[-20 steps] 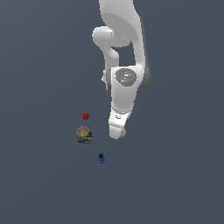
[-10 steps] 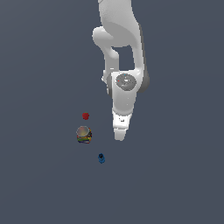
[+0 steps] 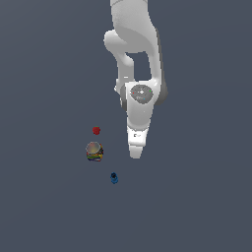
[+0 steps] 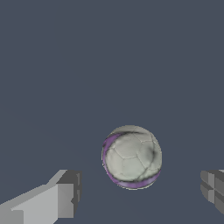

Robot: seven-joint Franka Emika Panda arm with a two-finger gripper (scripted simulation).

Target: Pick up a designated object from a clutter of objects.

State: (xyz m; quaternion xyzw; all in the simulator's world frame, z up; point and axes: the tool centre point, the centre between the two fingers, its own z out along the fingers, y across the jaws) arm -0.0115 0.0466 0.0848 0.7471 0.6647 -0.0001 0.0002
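The designated object, a whitish-cream ball (image 4: 132, 157) with faint darker seams and a purple rim, lies on the grey floor in the wrist view. It lies below and ahead of my two fingertips (image 4: 65, 197) and touches neither. My gripper (image 4: 140, 192) is open above it. In the exterior view the arm's hand (image 3: 136, 147) points down and hides the ball. The rest of the clutter of objects lies toward the exterior view's left of the hand: a tiny red lump (image 3: 96, 130), a grey-topped multicoloured can (image 3: 94, 151) and a tiny blue item (image 3: 114, 178).
A flat dark grey floor (image 3: 206, 197) spreads in all directions. The can stands about a hand's width from my gripper; the blue item lies a little nearer the camera than the hand.
The hand has come lower and slightly nearer the camera in the exterior view. The red lump, can and blue item have not moved.
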